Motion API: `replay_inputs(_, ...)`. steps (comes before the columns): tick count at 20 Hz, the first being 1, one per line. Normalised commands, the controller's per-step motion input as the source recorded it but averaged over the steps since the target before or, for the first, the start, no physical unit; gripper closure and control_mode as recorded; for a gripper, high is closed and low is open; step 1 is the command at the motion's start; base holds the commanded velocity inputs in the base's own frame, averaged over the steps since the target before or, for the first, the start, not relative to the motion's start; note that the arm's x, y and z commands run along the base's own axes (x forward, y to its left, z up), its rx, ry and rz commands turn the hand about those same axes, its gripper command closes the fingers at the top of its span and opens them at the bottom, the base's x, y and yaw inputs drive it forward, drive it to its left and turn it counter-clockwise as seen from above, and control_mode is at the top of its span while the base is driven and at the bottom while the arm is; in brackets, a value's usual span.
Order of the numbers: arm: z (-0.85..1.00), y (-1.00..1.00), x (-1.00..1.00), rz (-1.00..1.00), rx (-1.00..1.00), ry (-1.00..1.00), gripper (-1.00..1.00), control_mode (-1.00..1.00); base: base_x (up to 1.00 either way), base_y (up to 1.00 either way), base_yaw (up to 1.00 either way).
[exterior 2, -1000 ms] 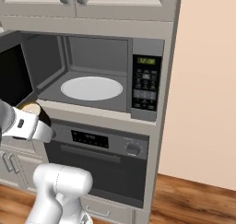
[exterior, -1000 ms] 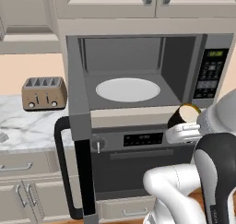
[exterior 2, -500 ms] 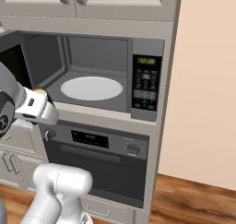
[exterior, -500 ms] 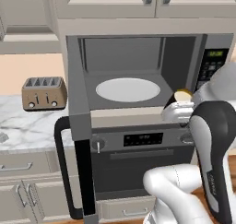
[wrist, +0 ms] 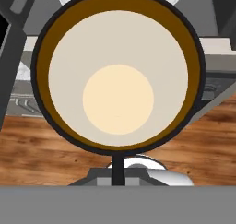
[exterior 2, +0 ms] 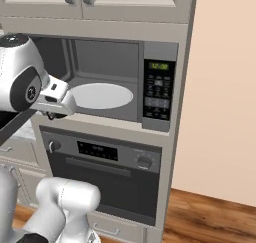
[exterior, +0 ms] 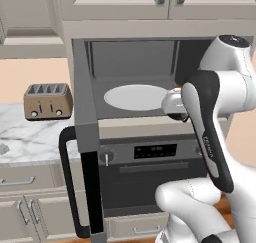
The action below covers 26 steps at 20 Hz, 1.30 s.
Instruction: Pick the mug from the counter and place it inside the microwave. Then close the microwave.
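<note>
Black-walled and cream inside, the mug (wrist: 118, 75) is riding in the pincer (wrist: 118, 170), whose fingers are clamped on its handle at the near edge; the hand view is looking straight down into the cup. Compared with a second ago, the arm is swinging the load up and across: the mug was hanging low, level with the oven's top edge, and the hand (exterior 2: 54, 101) is now sitting at the sill of the microwave (exterior 2: 107, 82), just before the opening. The turntable (exterior: 136, 97) is lying just ahead of the pincer, inside the cavity, with nothing on it. The door (exterior: 87, 152) is standing wide open, well off to the pincer's left, and the bench (exterior: 30, 137) lies beyond that. By my reading, the carry is nearly over; pushing in, lowering onto the turntable and releasing are the steps remaining, then the door.
</note>
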Motion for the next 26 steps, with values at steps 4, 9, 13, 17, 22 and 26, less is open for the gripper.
replay_inputs(4, -0.25, 0.07, 0.10, 0.00, 0.00, -0.01, 1.00, -1.00, 0.00, 0.00, 0.00)
replay_inputs(9, -0.23, 0.00, 0.41, 0.00, 0.00, -0.01, 1.00, -1.00, 0.00, 0.00, 0.00)
replay_inputs(13, 0.00, 0.00, 0.68, 0.00, 0.00, 0.00, 1.00, -1.00, 0.00, 0.00, 0.00)
replay_inputs(17, 0.00, 0.00, 0.74, 0.01, 0.00, 0.00, 1.00, -1.00, 0.00, 0.00, 0.00)
replay_inputs(22, -0.02, 0.01, 0.60, 0.00, 0.00, 0.00, 1.00, -1.00, 0.00, 0.00, 0.00)
replay_inputs(26, -0.18, 0.06, 0.43, 0.00, 0.00, 0.00, 1.00, -1.00, 0.00, 0.00, 0.00)
